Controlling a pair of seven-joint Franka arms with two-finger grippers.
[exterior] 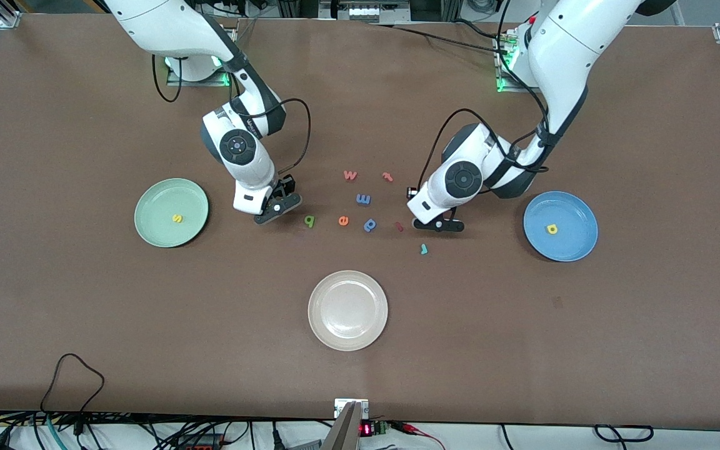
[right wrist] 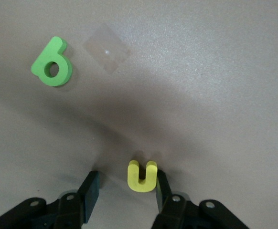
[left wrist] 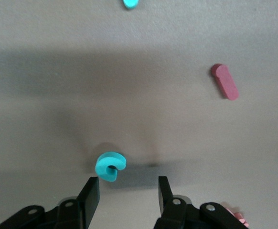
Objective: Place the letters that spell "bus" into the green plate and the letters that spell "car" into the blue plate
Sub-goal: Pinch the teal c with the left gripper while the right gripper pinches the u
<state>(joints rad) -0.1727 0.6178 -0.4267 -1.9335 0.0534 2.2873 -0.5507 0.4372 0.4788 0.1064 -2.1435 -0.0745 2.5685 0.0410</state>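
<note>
The right gripper (right wrist: 124, 188) was low over the table, just beside the green plate (exterior: 171, 212). Its fingers were apart, with the yellow "u" (right wrist: 142, 176) between them, touching one finger but not the other, so nothing was squeezed yet. The green "b" (right wrist: 52, 63) lay near it on the brown table (exterior: 85, 312). The left gripper (left wrist: 128, 193) was low over the table too, near the blue plate (exterior: 560, 225). Its fingers were also apart, and the teal "c" (left wrist: 110, 165) lay just in front of one finger, not gripped. From the front, both of those letters were hidden under the arms. The teal "r" (exterior: 423, 249) lay close by, and in the left wrist view only its edge showed. The yellow "s" (exterior: 177, 219) sat in the green plate and the yellow "a" (exterior: 551, 229) in the blue plate. The cream-white plate (exterior: 347, 310) sat nearest the front camera.
</note>
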